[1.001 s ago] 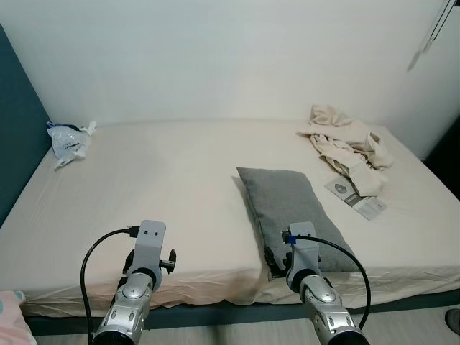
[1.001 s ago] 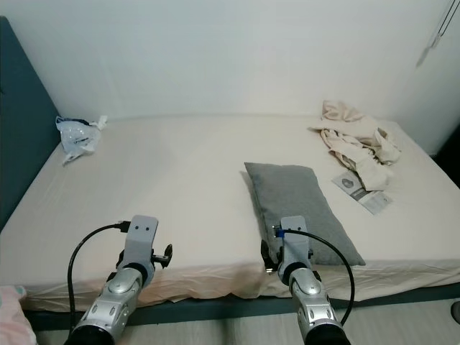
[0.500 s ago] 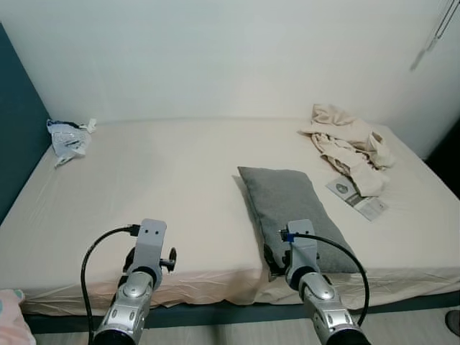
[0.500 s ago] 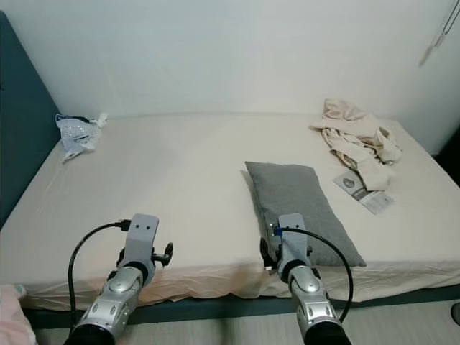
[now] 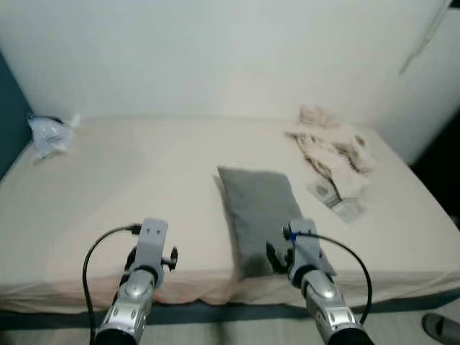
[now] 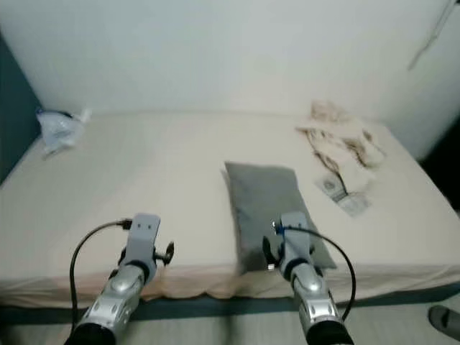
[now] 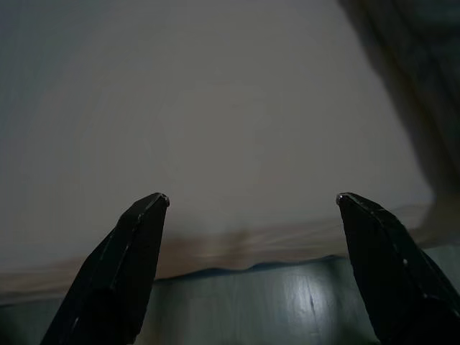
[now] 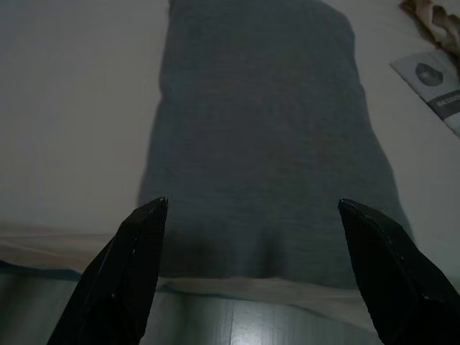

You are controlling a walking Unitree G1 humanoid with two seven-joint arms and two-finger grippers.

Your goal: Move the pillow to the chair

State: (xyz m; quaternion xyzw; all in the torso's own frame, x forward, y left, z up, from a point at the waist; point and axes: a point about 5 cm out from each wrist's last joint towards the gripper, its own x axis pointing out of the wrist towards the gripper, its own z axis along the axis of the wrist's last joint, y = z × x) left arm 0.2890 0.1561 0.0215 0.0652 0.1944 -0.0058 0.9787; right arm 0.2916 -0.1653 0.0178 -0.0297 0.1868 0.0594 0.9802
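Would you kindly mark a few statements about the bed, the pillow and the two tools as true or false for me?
1. The grey rectangular fabric pillow lies flat on the cream-sheeted bed. True.
2. The right tool is shut on the pillow. False: its fingers stand wide apart, short of the pillow's near end.
3. The left tool is open over bare sheet at the bed's near edge. True.
4. The crumpled beige cloth lies on top of the pillow. False: it lies apart from it, toward the bed's far right corner.
5. A printed leaflet lies on the sheet to the right of the pillow. True.
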